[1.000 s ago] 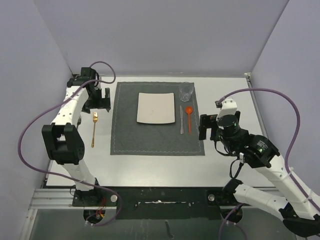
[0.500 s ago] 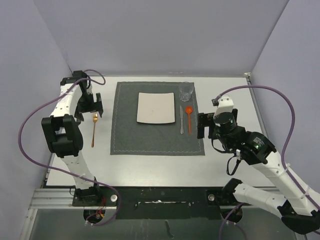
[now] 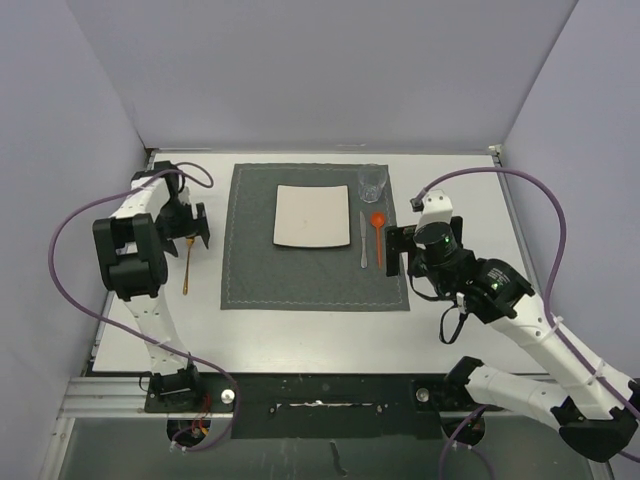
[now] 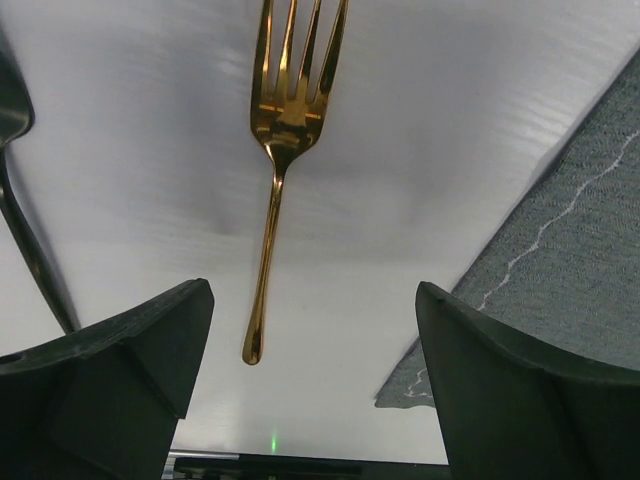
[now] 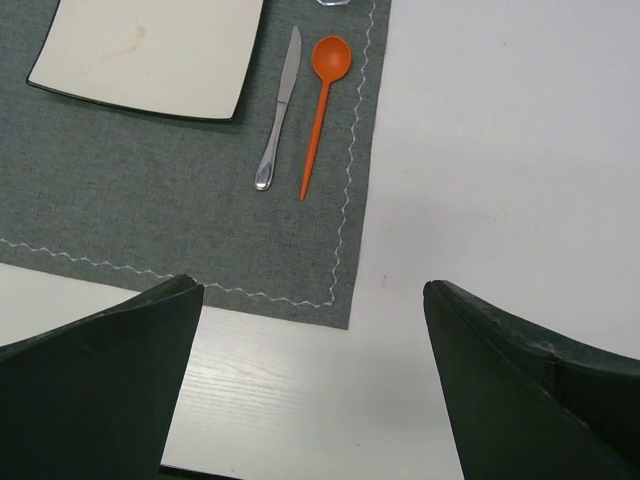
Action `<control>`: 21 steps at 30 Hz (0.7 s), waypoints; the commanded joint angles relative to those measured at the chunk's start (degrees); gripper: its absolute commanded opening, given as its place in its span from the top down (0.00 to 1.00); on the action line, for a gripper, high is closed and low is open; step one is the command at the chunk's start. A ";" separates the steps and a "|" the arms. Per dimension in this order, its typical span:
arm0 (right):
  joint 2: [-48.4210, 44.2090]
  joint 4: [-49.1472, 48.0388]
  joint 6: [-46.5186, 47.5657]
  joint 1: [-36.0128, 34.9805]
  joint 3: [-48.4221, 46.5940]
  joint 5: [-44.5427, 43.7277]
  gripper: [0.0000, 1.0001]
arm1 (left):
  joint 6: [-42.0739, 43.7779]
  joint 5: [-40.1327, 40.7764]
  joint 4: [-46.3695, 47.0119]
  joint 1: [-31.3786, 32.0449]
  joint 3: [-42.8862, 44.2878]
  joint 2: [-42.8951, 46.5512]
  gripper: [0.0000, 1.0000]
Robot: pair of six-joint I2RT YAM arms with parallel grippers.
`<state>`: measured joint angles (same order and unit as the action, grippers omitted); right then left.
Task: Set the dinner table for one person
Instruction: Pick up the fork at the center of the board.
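Place setting, seen from the right wrist cam

Silver knife (image 5: 280,110) and orange spoon (image 5: 322,110) lie side by side on the grey placemat (image 5: 150,200), just right of the white plate (image 5: 150,50). The white dinner table (image 5: 500,150) sits alongside, and the right gripper (image 5: 312,290) is spread wide, holding nothing.
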<state>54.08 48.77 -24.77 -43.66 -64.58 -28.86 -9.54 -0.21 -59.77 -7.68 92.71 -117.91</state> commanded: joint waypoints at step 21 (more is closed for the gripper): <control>-0.38 -4.53 -0.74 -0.51 1.24 -2.51 0.02 | 1.65 5.39 1.10 1.71 4.49 -7.72 0.30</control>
<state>55.16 46.74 -24.73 -43.66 -63.48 -29.02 -8.27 3.92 -59.66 -6.79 96.60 -123.48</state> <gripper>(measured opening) 0.979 0.714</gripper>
